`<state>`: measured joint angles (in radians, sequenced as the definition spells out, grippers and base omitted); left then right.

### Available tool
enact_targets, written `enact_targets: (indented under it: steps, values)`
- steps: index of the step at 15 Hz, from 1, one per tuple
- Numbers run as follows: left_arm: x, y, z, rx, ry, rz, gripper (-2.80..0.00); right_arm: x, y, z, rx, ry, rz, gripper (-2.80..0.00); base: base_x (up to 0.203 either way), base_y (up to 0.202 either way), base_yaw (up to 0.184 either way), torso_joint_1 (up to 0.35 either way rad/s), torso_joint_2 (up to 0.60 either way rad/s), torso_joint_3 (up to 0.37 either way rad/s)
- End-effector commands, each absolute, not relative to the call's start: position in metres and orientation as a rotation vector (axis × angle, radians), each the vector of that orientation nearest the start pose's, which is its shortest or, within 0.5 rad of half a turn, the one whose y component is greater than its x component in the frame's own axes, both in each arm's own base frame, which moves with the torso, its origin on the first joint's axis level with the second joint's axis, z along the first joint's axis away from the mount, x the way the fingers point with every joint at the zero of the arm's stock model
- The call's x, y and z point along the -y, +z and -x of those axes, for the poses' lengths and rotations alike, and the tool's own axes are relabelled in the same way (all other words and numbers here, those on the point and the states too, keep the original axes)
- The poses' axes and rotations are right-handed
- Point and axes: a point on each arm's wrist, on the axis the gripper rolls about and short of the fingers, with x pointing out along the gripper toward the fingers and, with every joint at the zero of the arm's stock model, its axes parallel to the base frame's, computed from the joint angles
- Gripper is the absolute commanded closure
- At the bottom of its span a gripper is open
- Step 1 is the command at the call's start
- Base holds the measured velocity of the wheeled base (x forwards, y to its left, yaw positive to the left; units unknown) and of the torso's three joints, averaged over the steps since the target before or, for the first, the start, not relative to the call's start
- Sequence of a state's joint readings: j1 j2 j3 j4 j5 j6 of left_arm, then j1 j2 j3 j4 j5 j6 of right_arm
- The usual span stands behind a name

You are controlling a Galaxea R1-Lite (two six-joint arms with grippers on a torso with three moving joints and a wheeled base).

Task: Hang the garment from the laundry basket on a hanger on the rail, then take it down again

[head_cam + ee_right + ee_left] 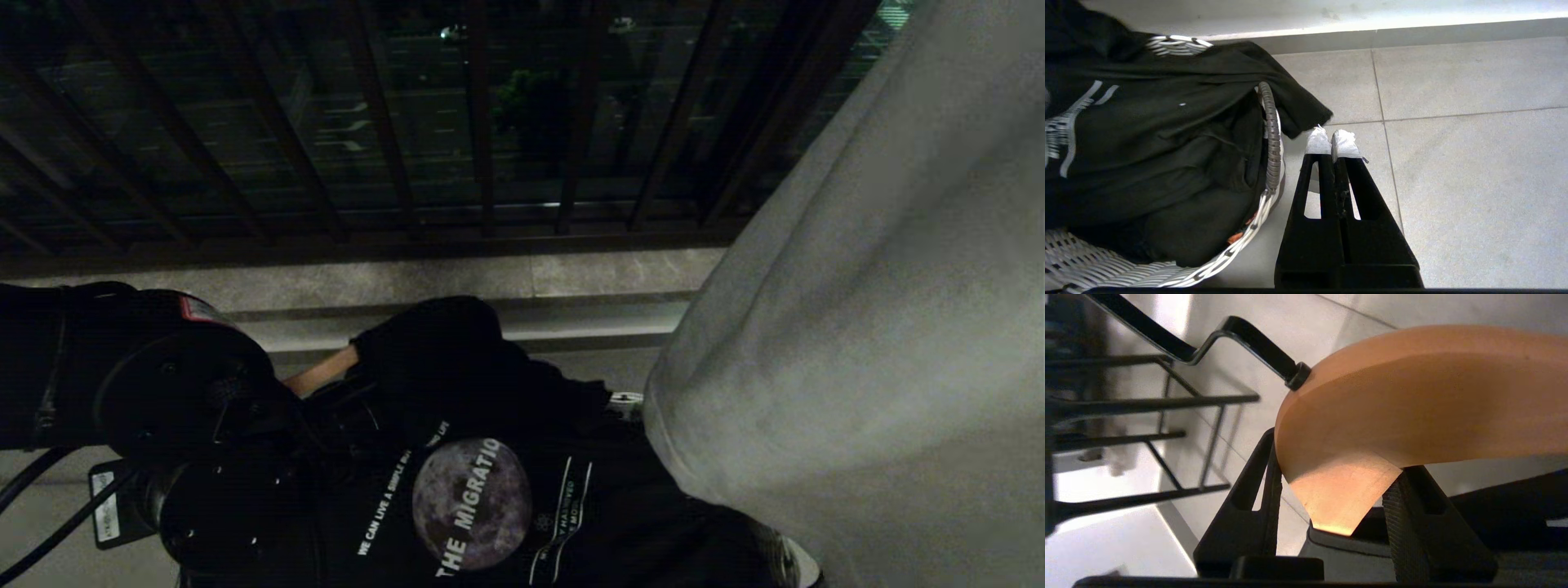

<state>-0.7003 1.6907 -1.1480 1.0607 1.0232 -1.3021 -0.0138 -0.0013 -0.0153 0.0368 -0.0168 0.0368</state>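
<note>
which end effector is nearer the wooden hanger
Left. The left end effector is closed on the wooden hanger itself. The right end effector is shut and empty, low over the floor tiles beside the laundry basket.

The wooden hanger (pixel 1412 400), pale orange with a black metal hook, sits between the jaws of the left gripper (pixel 1331 490), which are closed on its thick middle. The black garment (pixel 1159 143), printed with a moon and white lettering, lies bunched in the white woven laundry basket (pixel 1241 245), just beside the right gripper's (pixel 1333 143) closed fingertips.
</note>
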Motion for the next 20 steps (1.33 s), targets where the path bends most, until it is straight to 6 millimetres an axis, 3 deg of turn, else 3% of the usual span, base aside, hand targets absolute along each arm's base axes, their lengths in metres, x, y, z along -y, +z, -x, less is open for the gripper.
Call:
enact_targets:
  steps: [1,10,20]
  values:
    - [0.119,0.187,-0.178,-0.617,0.801,-0.035,0.00,0.000,0.076,0.024,-0.019,-0.031,-0.037,0.00,0.000,0.000,0.000,0.000,0.00,0.000]
    - [0.063,0.207,-0.169,-0.620,0.980,-0.013,0.00,0.000,0.076,0.024,-0.020,-0.031,-0.037,0.00,0.000,0.000,0.000,0.000,0.00,0.000]
    - [0.017,0.222,-0.165,-0.616,1.119,-0.011,0.00,0.000,0.076,0.024,-0.020,-0.031,-0.037,0.00,0.000,0.000,0.000,0.000,0.00,0.000]
